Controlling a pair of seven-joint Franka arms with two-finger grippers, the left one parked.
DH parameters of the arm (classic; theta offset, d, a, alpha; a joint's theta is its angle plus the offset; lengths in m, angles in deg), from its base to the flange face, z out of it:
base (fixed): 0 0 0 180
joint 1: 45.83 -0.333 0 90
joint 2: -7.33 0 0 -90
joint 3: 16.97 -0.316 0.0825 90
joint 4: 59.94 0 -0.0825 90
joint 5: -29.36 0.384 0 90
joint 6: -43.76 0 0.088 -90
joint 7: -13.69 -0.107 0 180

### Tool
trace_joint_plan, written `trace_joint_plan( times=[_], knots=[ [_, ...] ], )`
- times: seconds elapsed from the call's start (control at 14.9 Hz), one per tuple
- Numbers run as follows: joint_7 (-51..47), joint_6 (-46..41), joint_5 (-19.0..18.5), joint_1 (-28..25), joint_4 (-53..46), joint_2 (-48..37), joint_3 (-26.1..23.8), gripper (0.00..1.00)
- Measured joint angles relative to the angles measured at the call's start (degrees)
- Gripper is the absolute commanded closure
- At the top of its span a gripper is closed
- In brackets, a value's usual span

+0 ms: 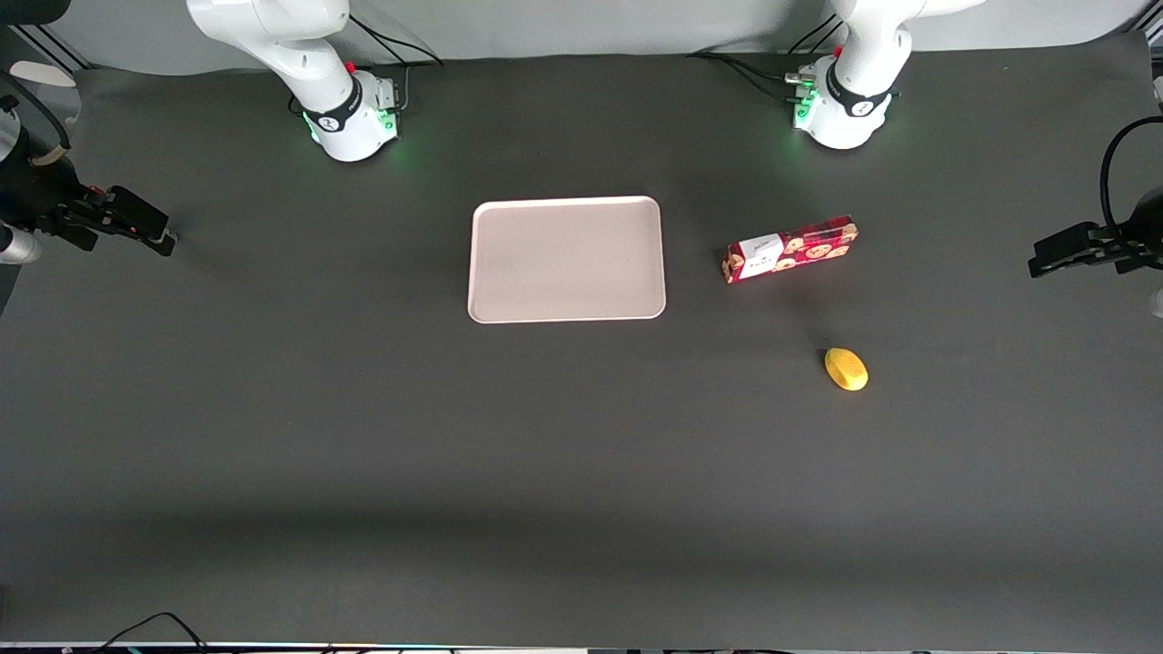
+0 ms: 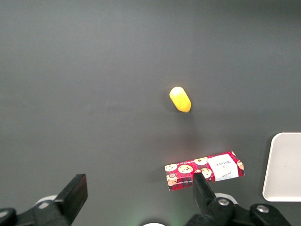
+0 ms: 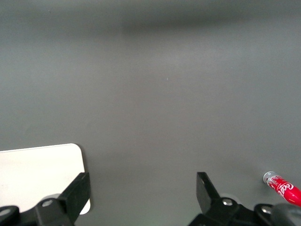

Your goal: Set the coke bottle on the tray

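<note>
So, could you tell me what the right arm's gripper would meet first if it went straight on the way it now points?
Probably only bare table. The gripper is open, and nothing lies between its fingers; the tray and the coke bottle sit off to either side. Depth is unclear.

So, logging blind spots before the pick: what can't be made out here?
Coke bottle: right wrist view shows one end; frame edge and arm hardware hide the rest.
Tray: same view, cropped by the edge and the open gripper, poised between tray and bottle.
Cookie box: front view, lettering too small.
</note>
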Motion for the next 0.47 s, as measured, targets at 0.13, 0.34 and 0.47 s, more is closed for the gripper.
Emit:
trace_joint_plan(
  times=[0.13, 0.34, 0.47],
  knots=[
    [-0.1, -0.4, 0.2, 0.0, -0.3, 0.1, 0.0, 0.0],
    [-0.5, -0.5, 0.3, 0.0, -0.4, 0.1, 0.0, 0.0],
    [-0.6, -0.5, 0.3, 0.1, -0.5, 0.1, 0.0, 0.0]
  ],
)
